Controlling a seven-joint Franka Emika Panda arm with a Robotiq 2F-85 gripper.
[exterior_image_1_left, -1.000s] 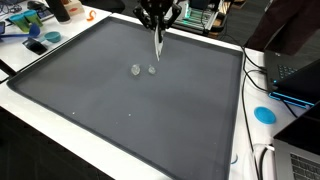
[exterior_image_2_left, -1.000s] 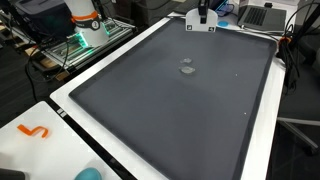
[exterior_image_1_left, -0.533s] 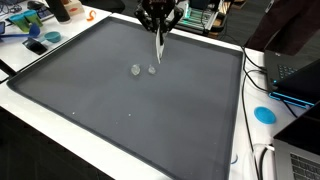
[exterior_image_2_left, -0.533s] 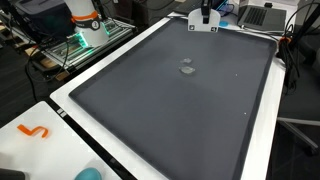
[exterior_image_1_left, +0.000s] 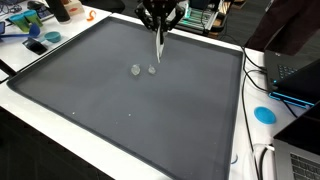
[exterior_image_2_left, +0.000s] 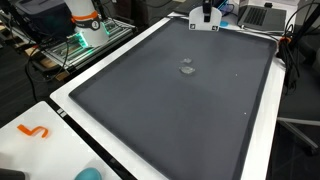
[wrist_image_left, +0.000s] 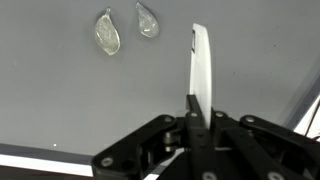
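Jaws tight on white plate (wrist_image_left: 201, 65) (plastic, perhaps) over grey mat (exterior_image_1_left: 150, 115).

The white plate's (wrist_image_left: 201, 65) near end is hidden between the clamped fingers of the gripper (wrist_image_left: 196, 118) in the wrist view. In an exterior view the two clear pieces (exterior_image_1_left: 136, 70) are too small to identify. The arm above the gripper is cut off by the far edge.

Bright, even, soft-shadowed indoor light
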